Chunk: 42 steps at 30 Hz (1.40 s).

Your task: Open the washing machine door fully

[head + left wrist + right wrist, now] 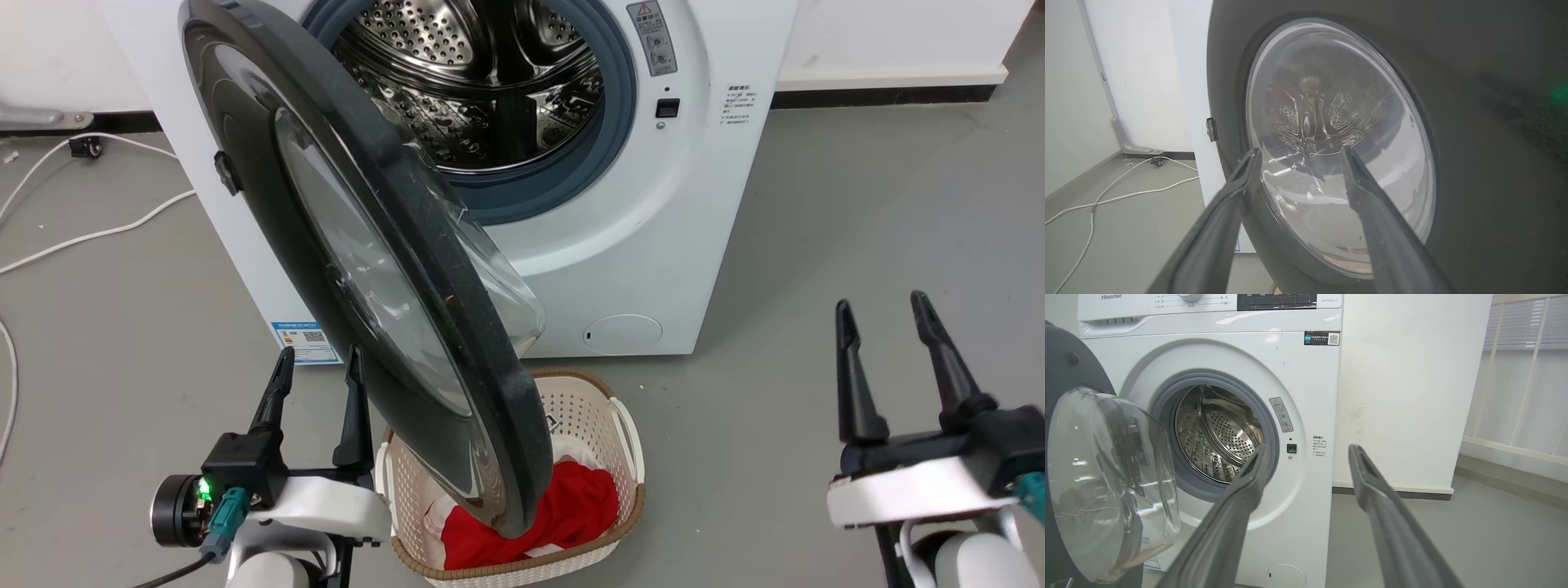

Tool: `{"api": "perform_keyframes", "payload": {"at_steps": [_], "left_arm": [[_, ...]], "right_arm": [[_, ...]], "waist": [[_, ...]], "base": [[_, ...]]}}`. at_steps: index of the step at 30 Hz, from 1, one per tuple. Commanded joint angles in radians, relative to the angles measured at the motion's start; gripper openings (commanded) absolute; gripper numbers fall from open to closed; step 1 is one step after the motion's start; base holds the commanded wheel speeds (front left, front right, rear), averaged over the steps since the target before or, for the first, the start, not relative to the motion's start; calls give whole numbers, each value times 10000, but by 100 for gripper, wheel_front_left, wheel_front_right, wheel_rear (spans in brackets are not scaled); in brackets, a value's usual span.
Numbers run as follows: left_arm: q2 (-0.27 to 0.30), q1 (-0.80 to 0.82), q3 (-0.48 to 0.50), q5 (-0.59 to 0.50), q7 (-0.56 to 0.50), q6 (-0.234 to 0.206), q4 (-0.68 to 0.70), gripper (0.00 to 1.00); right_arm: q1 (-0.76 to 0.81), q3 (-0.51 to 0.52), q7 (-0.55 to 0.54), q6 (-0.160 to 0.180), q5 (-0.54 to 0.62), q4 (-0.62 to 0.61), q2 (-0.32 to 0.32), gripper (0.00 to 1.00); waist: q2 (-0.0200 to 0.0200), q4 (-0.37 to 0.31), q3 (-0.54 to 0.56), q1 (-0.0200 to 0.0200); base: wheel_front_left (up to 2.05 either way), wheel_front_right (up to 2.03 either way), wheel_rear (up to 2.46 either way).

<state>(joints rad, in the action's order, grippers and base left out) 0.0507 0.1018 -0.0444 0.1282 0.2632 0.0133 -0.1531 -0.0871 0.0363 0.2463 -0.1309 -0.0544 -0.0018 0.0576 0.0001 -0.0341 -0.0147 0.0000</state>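
Over grey floor (857, 245), the glossy black washing machine door (359, 261) stands wide open; left pincer (320, 353), right pincer (880, 300) released.

A red garment (588, 502) is held in a cream basket (596, 408) at the near centre. White cables (106, 233) are laid across the grey floor (816, 245) at the far left.

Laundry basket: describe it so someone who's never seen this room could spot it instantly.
Find the big white washing machine with its black door swung open. On the floor right before it, under the door's lower edge, sits the laundry basket. It is cream, perforated, brown-rimmed, and holds red cloth.
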Motion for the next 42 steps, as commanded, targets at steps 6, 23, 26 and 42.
{"api": "perform_keyframes", "payload": {"at_steps": [6, 23, 26, 42], "left_arm": [[-7, -52, 49, -127, 22, 78, 47, 100], [-9, 73, 26, -210, 22, 111, 40, 100], [-9, 87, 43, -194, 21, 111, 20, 100], [-7, 206, 76, -41, 22, 90, 588, 0]], "right_arm": [[1205, -374, -303, 5, 438, -351, -86, 100], [855, -546, -78, 5, 178, 152, -90, 100], [852, -523, -104, 5, 177, 180, -90, 100], [837, -491, -86, 5, 57, 278, -91, 100]], "waist": [[-1, 9, 6, 0], [-1, -3, -91, 0], [-1, -6, -124, 0], [-1, 4, -109, 0]], "base": [[0, 0, 0], [0, 0, 0], [0, 0, 0], [0, 0, 0]]}}
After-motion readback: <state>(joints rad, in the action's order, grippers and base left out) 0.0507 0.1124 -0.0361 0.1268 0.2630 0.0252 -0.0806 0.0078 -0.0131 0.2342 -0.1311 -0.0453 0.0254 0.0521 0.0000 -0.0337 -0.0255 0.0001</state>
